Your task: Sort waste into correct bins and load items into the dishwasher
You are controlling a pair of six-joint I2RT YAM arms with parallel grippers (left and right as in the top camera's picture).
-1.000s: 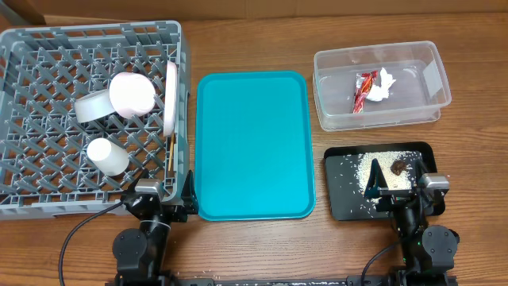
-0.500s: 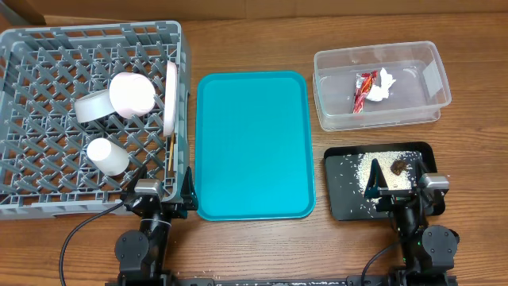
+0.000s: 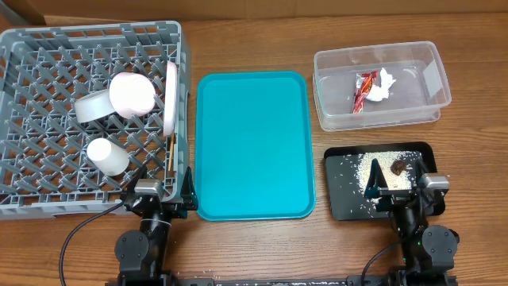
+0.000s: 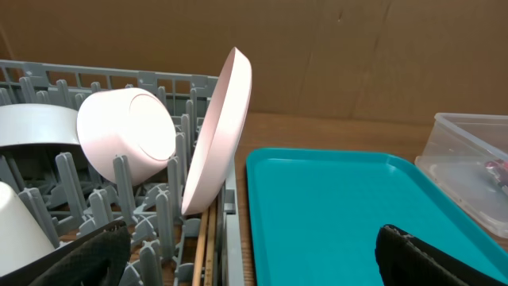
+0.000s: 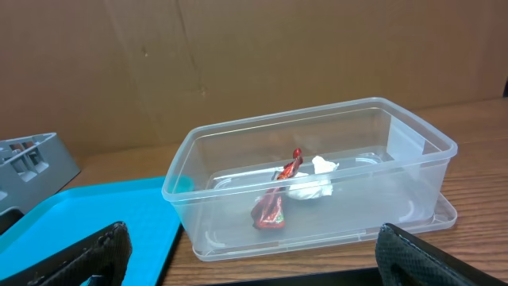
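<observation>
Plate (image 4: 218,135) stands on edge in grey rack (image 4: 55,78), ahead-left of left gripper (image 4: 254,258). Pink bowl (image 4: 127,135) tilted just left of plate. Red wrapper (image 5: 274,202) and tissue (image 5: 313,184) lie in clear tub (image 5: 373,222), straight ahead of right gripper (image 5: 254,258). Both grippers released, fingers spread wide. Teal tray (image 4: 333,199) ahead-right of left gripper.

A teal serving tray (image 3: 254,143) lies flat at the middle of the wooden desk (image 3: 254,246) (its long sides run from 12 to 6 o'clock), with a raised rim and rounded corners. Plain brown cardboard (image 4: 357,48) stands behind the desk, toward 12 o'clock, in both wrist views.
</observation>
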